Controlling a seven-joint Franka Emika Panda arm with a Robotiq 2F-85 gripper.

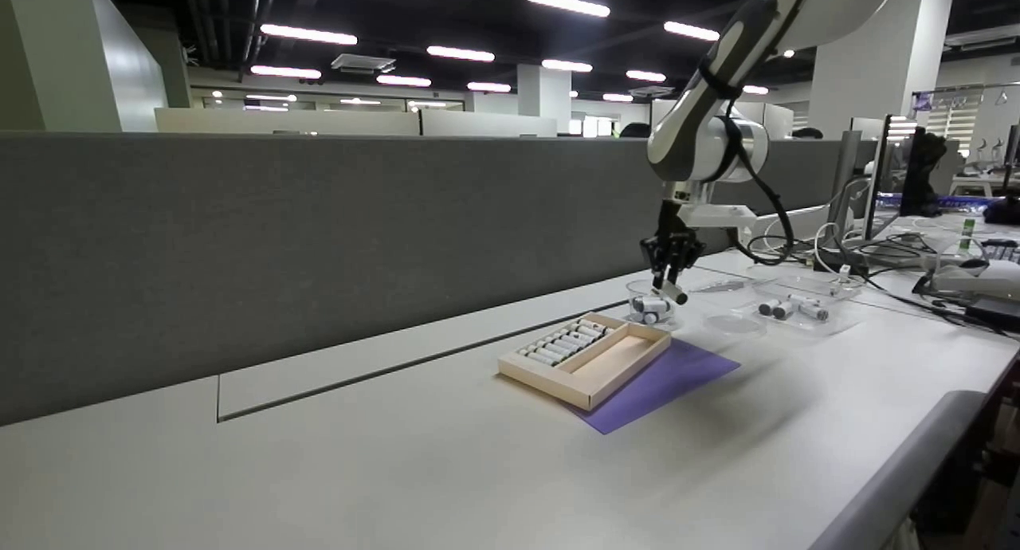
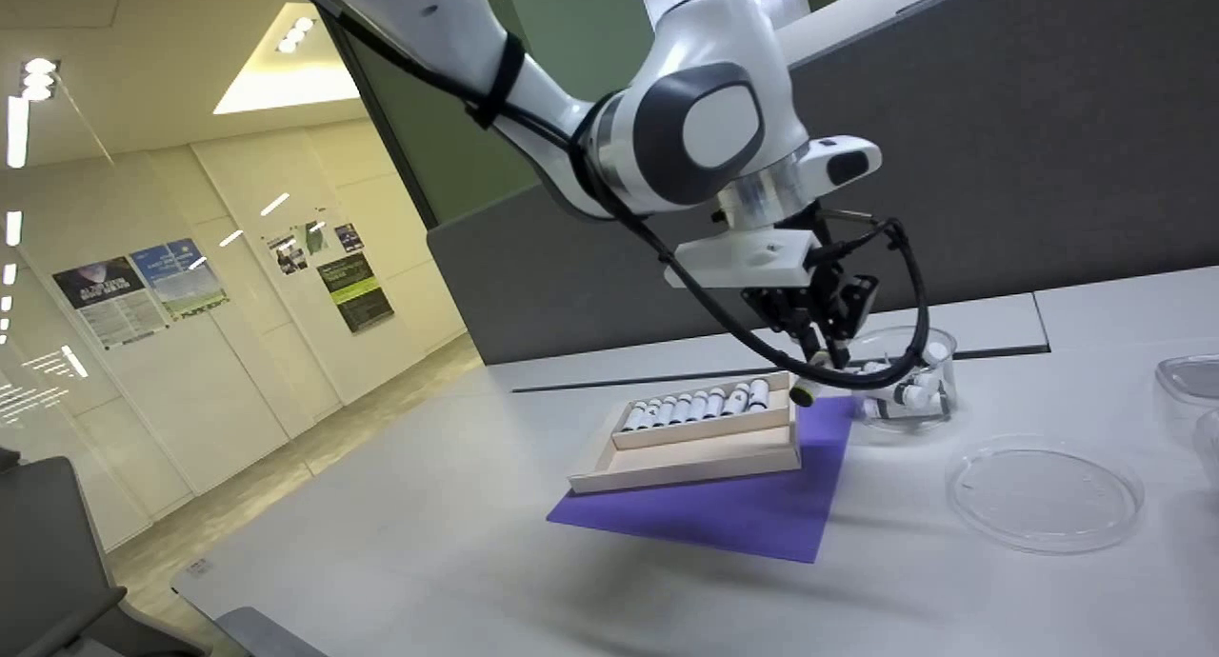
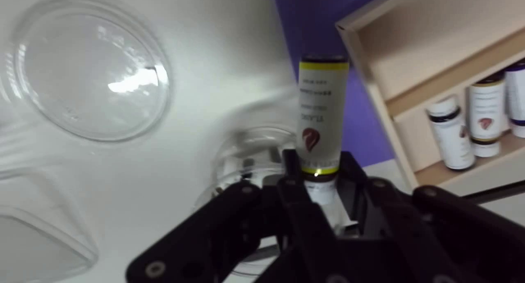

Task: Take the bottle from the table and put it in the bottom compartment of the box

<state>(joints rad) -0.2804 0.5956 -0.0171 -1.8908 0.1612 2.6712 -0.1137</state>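
My gripper [image 3: 320, 165] is shut on a small bottle [image 3: 322, 110] with a white label, yellow bands and a dark base. The fingers pinch it near its white cap end. In both exterior views the bottle [image 1: 674, 293] [image 2: 809, 388] hangs tilted from the gripper [image 1: 667, 282] [image 2: 825, 348], above the table [image 1: 398, 470], by the end of the box. The light-wood box [image 1: 546, 384] [image 2: 686, 470] [image 3: 375, 96] has two long compartments. One holds a row of several white-labelled bottles [image 3: 453, 137]. The other, wider one shows bare wood.
A clear beaker [image 2: 938, 390] with several bottles stands close beside the gripper. A flat purple mat [image 1: 637, 402] lies partly under the box. A clear round dish [image 2: 1046, 495] and a clear tray with several bottles [image 1: 797, 307] are near. A grey partition [image 1: 319, 239] runs behind.
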